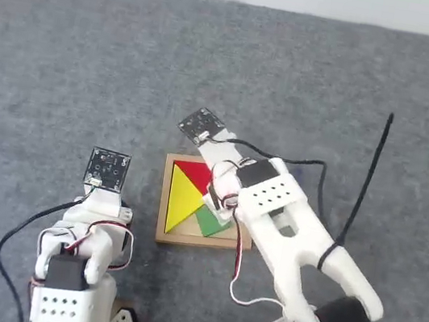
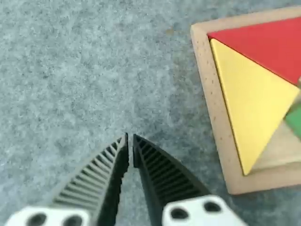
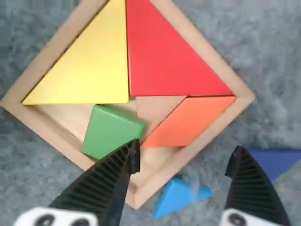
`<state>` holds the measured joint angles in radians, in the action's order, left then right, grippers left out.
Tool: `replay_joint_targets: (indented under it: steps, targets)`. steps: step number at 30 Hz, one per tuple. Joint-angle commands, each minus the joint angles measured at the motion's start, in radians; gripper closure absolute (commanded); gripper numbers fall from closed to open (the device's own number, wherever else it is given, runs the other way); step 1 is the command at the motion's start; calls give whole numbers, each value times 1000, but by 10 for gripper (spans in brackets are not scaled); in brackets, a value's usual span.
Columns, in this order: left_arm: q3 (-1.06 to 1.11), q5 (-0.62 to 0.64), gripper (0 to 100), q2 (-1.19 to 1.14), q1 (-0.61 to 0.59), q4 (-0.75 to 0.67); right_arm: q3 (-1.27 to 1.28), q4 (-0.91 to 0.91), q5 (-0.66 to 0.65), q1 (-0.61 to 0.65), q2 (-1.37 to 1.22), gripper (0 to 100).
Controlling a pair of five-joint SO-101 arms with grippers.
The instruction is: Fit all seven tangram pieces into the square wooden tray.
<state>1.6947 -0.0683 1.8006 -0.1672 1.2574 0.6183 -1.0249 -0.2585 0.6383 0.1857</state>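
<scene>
our right fingers (image 3: 127, 157) hang spread over the tray (image 3: 242, 100) rim, gripping nothing. four pieces sit inside, green (image 3: 110, 132) nearest. the light blue piece (image 3: 171, 195) lies on the table just outside the rim, between those fingers, with the dark blue piece (image 3: 275, 160) beside one tip. our left fingers (image 2: 141, 150) are clenched, empty, and farther off.

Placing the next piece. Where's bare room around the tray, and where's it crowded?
Bare wood lies between green square, red triangle and orange piece, and between yellow triangle and tray rim. Open mat surrounds the left gripper. Crowded: light blue piece and dark blue piece by the right gripper.
</scene>
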Motion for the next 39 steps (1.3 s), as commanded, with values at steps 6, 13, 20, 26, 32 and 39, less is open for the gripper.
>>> replay_joint_targets:
  steps: [6,13,20,26,32,39]
  targets:
    - [-10,-2,979,15,5,3,20,18,-17,-1,-45,700]
    - [-10,-2,979,15,5,3,-31,47,-14,28,-125,700]
    - [-10,-2,979,15,5,3,-69,67,-12,73,-128,700]
    - [-10,-2,979,15,5,3,-95,67,-9,71,-122,700]
    - [-10,-2,979,15,5,3,-84,58,57,93,-36,699]
    - [-10,-2,979,15,5,3,103,134,97,189,114,699]
